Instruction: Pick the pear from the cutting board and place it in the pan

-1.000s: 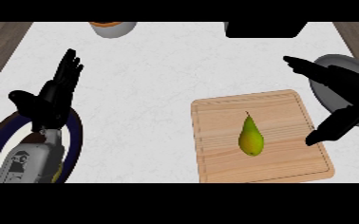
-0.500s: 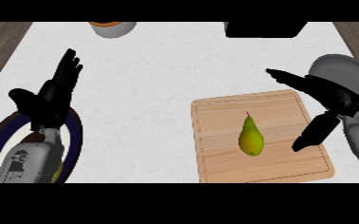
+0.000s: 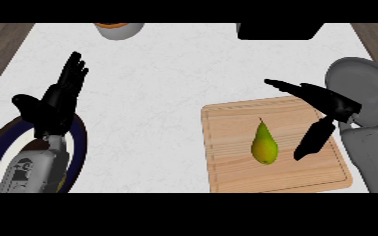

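The right hand [image 3: 332, 105], spread and empty, may knock the pear [image 3: 264, 144] just left of it rolling before closing.

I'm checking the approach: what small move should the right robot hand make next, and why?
Probably ease left and down to bracket the pear: the right robot hand hangs open just right of it, over the cutting board, and the pear is not yet grasped.

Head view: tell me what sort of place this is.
Probably a kitchen counter: a wooden cutting board with a pear on it lies on a pale speckled counter top, and a grey pan sits at the right edge.
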Motion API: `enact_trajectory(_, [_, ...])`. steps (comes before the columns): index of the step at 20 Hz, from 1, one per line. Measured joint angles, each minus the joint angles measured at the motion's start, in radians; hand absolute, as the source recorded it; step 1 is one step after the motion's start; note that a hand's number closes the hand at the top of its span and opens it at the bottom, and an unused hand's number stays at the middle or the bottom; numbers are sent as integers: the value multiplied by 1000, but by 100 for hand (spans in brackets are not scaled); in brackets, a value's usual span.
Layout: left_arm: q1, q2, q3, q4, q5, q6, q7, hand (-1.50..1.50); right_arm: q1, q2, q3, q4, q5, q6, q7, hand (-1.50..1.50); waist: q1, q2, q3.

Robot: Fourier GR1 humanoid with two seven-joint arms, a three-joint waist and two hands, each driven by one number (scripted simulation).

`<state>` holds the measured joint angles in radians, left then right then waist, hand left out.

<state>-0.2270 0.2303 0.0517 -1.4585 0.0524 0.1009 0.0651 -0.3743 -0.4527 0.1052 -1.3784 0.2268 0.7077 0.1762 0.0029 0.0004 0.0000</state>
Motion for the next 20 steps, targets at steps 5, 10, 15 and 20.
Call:
enact_trajectory(5, [-15,-3,11,-10,-2,-5,28,0,5,9,34,-30,77,23,32,-150,-1,-1,0])
enact_trajectory(10, [13,-18,13,-17,-17,-13,6,0,19,37,48,-28,140,45,37,-150,-1,-1,0])
enact_trajectory(15, [-1,-26,26,-9,-28,-20,10,0,9,80,44,19,205,46,3,-150,-1,0,0])
enact_trajectory(20, [-15,-30,39,8,-32,-29,0,0,0,109,65,69,283,30,-23,-150,0,0,0])
